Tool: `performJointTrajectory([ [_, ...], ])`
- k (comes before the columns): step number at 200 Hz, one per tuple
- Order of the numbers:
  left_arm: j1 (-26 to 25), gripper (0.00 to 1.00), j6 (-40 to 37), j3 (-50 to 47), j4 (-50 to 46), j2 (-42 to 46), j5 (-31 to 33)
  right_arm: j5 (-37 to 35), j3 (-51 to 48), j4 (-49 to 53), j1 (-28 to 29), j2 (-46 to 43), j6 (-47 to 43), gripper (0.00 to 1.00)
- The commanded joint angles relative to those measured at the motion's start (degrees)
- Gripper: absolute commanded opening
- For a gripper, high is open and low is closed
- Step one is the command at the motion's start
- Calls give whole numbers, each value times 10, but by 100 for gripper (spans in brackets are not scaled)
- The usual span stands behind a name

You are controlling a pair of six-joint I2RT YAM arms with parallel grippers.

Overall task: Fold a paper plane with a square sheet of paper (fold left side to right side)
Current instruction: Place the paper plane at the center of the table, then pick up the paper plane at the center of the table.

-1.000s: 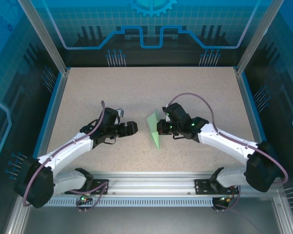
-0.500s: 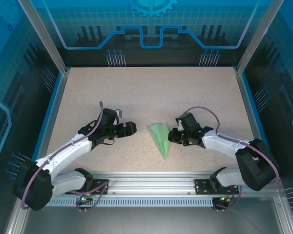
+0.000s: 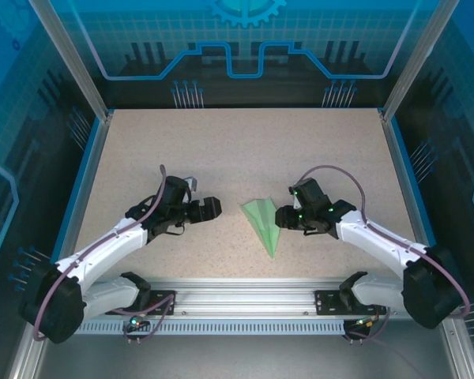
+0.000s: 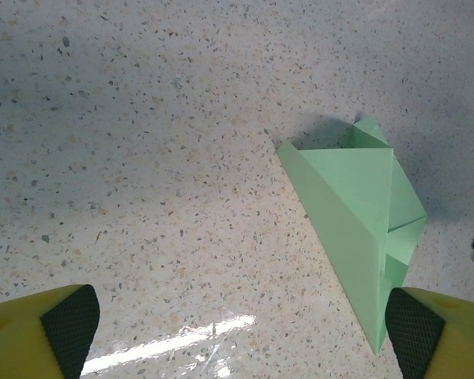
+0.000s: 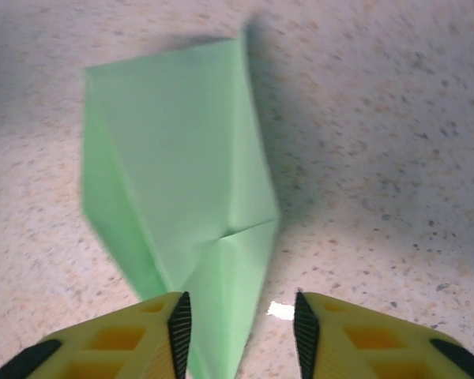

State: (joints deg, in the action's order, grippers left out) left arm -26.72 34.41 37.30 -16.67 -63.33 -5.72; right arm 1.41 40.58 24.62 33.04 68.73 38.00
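arms [image 3: 114, 241]: white shells, black joints | cables [image 3: 332, 170]: purple | fingers [image 5: 118, 339] — yellow, black ribbed pads [image 5: 179, 324]

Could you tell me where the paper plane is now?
From above, the plane lies on the table near its centre, close beside the right fingers.

- No letters, numbers or brand names could be read anywhere.
- Half of a pale gear emblem [image 3: 246, 9] stood on the blue back wall [image 3: 347, 35], far ahead of the left gripper [image 3: 215, 207] and right gripper [image 3: 280, 217], roughly midway between them.
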Motion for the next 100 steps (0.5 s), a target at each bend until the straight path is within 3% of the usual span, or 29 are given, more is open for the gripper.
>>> performJointTrajectory([
  [1,5,99,0,-13,1,14,9,-22,28,73,42,2,-28,46],
  [100,6,99,-7,-17,-9,22,7,-7,81,60,101,146,-57,49],
])
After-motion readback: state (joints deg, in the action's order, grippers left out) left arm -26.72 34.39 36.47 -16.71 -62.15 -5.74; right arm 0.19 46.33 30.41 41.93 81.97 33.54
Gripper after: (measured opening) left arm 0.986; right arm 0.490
